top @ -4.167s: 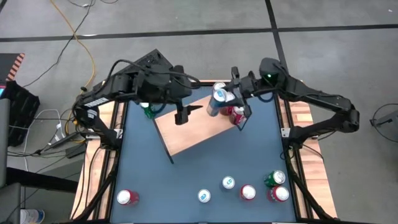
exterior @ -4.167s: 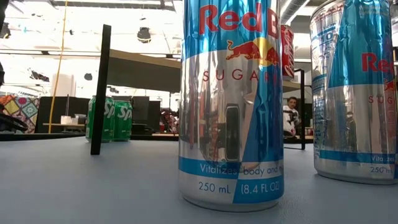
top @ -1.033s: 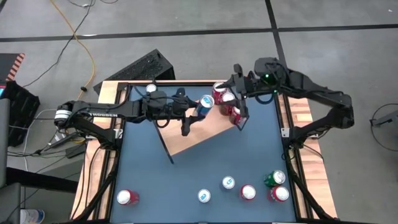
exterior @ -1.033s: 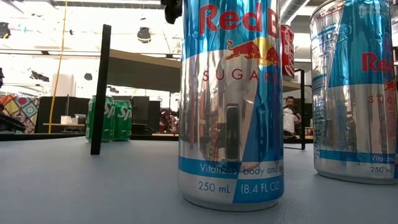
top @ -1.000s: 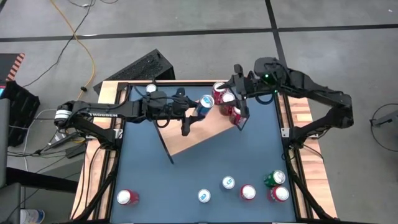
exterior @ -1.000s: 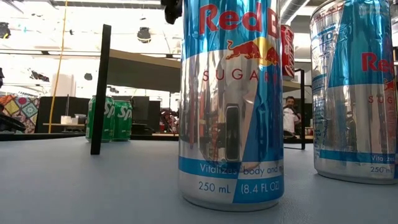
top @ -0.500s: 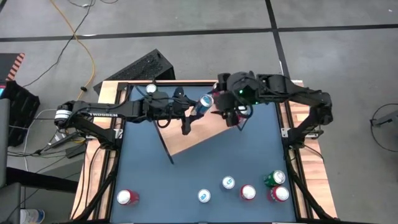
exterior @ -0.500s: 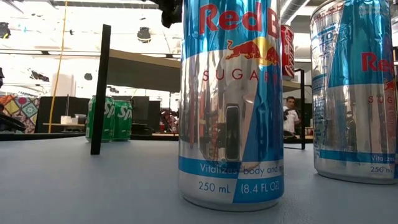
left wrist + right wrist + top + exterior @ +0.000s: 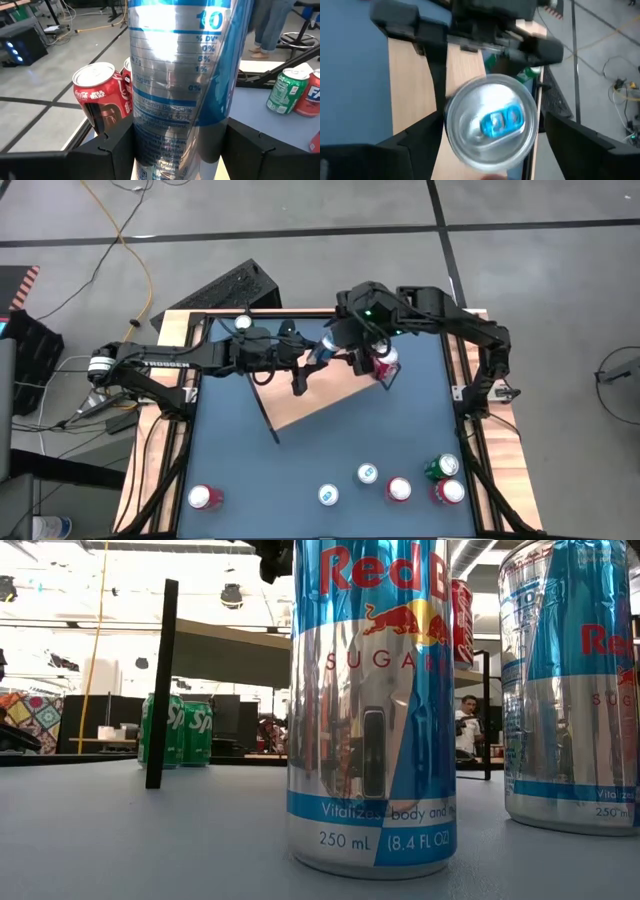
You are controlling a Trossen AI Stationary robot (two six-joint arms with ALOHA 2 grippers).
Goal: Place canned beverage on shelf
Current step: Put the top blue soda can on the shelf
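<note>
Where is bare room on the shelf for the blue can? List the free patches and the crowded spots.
The shelf is bare across its near half, toward the tabletop's middle. Its far end is crowded: a red can, the left tool holding the blue can, and the right tool above it.

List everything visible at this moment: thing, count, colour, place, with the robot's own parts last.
Held can: one, blue and silver, between the left gripper's fingers above the shelf.
Shelf: one, light wood, far half of the tabletop.
Red cans by the shelf: at least one, far right end, partly hidden.
Front cans: six at the near edge; two blue-silver, three red, one green.
Tabletop: dark blue.
Left gripper: shut on the held can.
Right gripper: open, right above the held can's top.
</note>
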